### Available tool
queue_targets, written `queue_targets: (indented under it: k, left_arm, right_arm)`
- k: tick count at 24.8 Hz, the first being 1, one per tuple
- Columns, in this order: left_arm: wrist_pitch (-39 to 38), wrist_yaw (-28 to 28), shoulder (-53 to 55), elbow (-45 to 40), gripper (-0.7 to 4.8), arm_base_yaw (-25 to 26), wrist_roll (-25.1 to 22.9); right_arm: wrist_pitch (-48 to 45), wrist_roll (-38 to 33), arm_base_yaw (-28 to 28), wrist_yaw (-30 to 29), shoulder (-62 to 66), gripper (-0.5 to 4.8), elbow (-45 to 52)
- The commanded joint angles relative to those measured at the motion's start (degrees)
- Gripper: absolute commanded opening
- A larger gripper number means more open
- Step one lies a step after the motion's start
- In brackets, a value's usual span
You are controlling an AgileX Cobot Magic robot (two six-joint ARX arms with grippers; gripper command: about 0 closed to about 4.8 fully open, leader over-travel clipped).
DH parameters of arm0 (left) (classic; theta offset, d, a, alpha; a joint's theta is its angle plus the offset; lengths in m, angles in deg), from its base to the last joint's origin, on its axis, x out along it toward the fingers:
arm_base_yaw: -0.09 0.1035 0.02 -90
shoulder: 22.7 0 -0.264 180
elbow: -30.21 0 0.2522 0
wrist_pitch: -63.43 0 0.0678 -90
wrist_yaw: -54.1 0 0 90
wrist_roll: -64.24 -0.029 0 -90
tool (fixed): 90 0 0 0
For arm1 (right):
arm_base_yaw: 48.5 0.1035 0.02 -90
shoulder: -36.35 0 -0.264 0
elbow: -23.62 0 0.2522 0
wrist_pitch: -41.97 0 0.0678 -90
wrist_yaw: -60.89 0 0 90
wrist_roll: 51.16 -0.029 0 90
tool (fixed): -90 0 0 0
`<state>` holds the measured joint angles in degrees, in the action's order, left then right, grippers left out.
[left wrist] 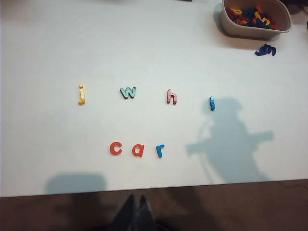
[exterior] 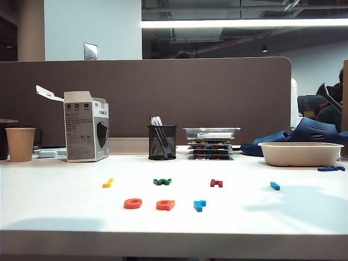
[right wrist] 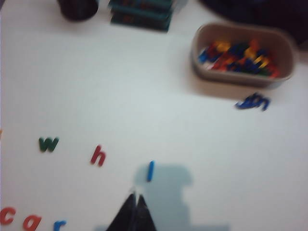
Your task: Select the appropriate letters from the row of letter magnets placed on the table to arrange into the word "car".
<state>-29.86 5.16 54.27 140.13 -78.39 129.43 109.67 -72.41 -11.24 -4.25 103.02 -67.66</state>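
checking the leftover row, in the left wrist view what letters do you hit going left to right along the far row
yellow j → green w → dark red h → light blue bar-shaped letter

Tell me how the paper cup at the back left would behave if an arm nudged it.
The paper cup is tall, narrow-based and looks thin-walled, so it probably tips or skids easily. Likely light if empty; its contents cannot be seen. A hard squeeze would probably dent it.

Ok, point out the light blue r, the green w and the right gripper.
light blue r [left wrist: 160,150], left wrist view, on its stem.
green w [left wrist: 128,92], left wrist view, on its middle peak.
right gripper [right wrist: 134,198], right wrist view, at the closed fingertips, above the table near the light blue bar letter.
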Motion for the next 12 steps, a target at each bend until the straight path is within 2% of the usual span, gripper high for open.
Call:
queue_targets:
  k: [1, 7, 12]
  left_arm:
    - [0.22, 0.17, -0.15, 0.07, -0.05, 0.02, -0.04]
    - [0.17, 0.20, -0.15, 0.07, -0.06, 0.02, -0.04]
    - [0.20, 0.24, -0.15, 0.07, -0.06, 0.02, -0.07]
  right_arm:
    - [-0.59, 4.00, -1.73, 1.03, -4.11, -0.06, -0.24]
    - [-0.90, 9.70, -7.78, 2.69, -11.72, -0.06, -0.24]
    - [-1.20, 13.66, -16.26, 2.08, -19.04, -0.06, -0.17]
